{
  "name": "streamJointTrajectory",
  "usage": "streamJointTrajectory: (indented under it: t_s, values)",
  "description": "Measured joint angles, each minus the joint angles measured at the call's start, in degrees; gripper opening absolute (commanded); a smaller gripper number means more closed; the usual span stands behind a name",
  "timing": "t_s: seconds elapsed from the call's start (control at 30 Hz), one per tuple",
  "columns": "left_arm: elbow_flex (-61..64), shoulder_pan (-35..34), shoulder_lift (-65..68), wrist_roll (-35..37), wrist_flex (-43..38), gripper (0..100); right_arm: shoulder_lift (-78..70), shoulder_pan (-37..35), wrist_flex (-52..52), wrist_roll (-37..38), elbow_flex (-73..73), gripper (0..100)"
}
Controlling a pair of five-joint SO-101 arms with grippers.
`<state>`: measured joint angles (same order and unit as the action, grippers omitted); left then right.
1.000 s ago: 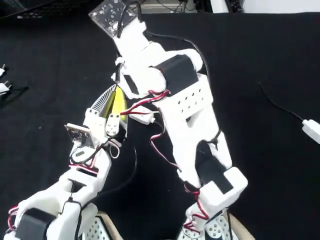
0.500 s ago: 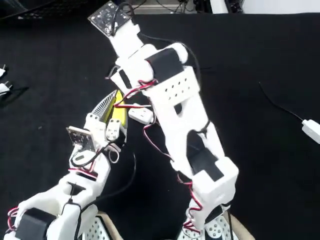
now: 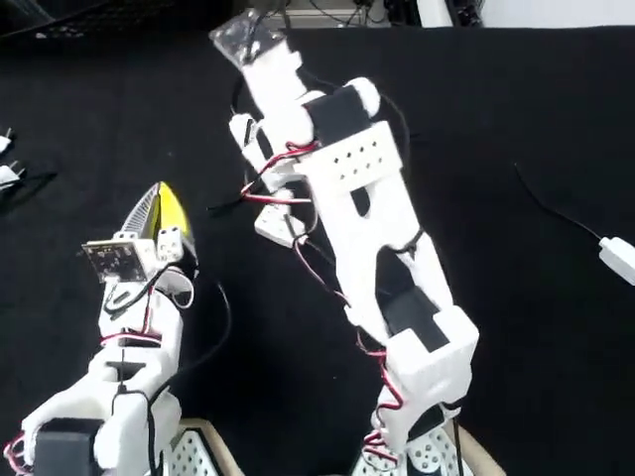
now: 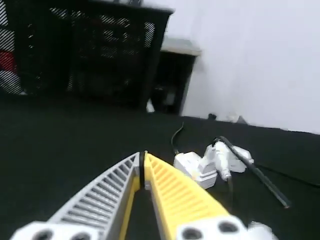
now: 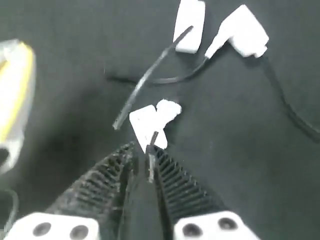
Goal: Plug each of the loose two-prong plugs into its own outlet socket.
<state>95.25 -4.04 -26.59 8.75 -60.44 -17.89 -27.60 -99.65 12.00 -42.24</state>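
While the right arm (image 3: 367,198) reaches across the middle of the black worktop (image 3: 516,129) in the high view, its wrist and red wires hide much of what lies under it; a white plug (image 3: 281,224) shows at the arm's edge, partly covered; the left gripper (image 3: 162,205) is well apart from that plug, on the left arm's side, its grey and yellow fingers pressed together on nothing; a white adaptor (image 3: 617,258) with a thin lead lies at the far right edge, and small white bits (image 3: 8,175) at the far left edge.

In the left wrist view, the closed fingers point toward a cluster of white plug parts (image 4: 197,167) on the worktop, with a black cable (image 4: 255,172) trailing across beside them; a dark rack (image 4: 85,55) and a pale wall stand behind.

In the right wrist view, the right gripper (image 5: 144,150) has its black fingers drawn close on nothing, with the white plug on the worktop well beyond the tips; farther off lie an outlet block (image 5: 190,19) and a corded plug (image 5: 245,36), side by side but apart; a loose dark cable crosses between them and the white plug.
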Motion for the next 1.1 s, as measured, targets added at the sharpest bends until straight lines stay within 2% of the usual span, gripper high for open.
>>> streamJointTrajectory:
  t_s: [0.13, 0.3, 0.6, 0.77, 0.9, 1.1]
  values:
    - [0.00, -0.53, 0.00, 0.00, 0.53, 3, 0.00, 0.70, 0.44, 2.55, 4.31, 1.7]
    - [0.00, -0.53, 0.00, 0.00, 0.88, 3, 0.00, 4.48, 5.89, 3.34, 10.55, 13.3]
    - [0.00, -0.53, 0.00, 0.00, 0.88, 3, -0.26, 10.20, 24.53, 6.68, 28.13, 13.8]
    - [0.00, -0.53, 0.00, 0.00, 0.88, 3, -3.87, 12.13, 30.95, 5.80, 30.86, 14.1]
    - [0.00, -0.53, 0.00, 0.00, 0.88, 3, -11.43, 13.89, 31.38, 4.92, 27.78, 14.1]
    - [0.00, -0.53, 0.00, 0.00, 0.88, 3, -23.74, 14.33, 20.84, 5.01, 13.36, 13.9]
